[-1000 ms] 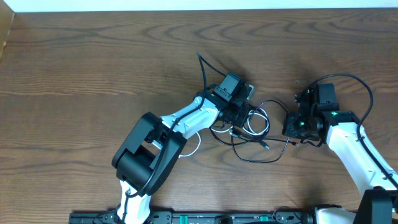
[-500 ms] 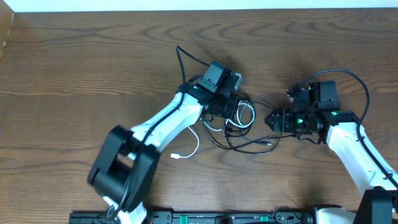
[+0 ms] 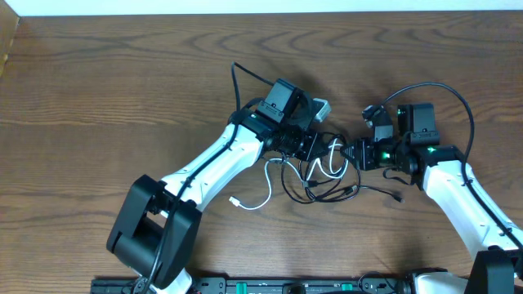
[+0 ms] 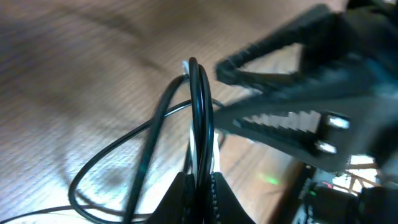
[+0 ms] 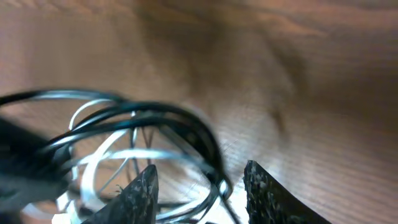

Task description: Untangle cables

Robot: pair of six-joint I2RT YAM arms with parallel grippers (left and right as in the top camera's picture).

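A tangle of thin black cables [image 3: 320, 188] and one white cable [image 3: 263, 198] lies mid-table between my two arms. My left gripper [image 3: 314, 149] is shut on a bundle of black strands with the white one; in the left wrist view the black loop [image 4: 200, 106] rises from between its fingertips [image 4: 200, 190]. My right gripper [image 3: 357, 154] is open at the tangle's right edge. In the right wrist view its fingers [image 5: 202, 186] stand either side of a black loop [image 5: 208, 140] without closing on it. The right gripper also shows in the left wrist view [image 4: 292, 118].
The dark wooden table [image 3: 98, 98] ends at a pale strip along the far edge. A black rail [image 3: 270, 286] runs along the front edge. One black cable end [image 3: 398, 197] trails right, below my right arm. The white cable's plug [image 3: 234, 203] lies left of the tangle.
My left gripper has lifted the strands in it. My right gripper has moved left up to the tangle's right edge.
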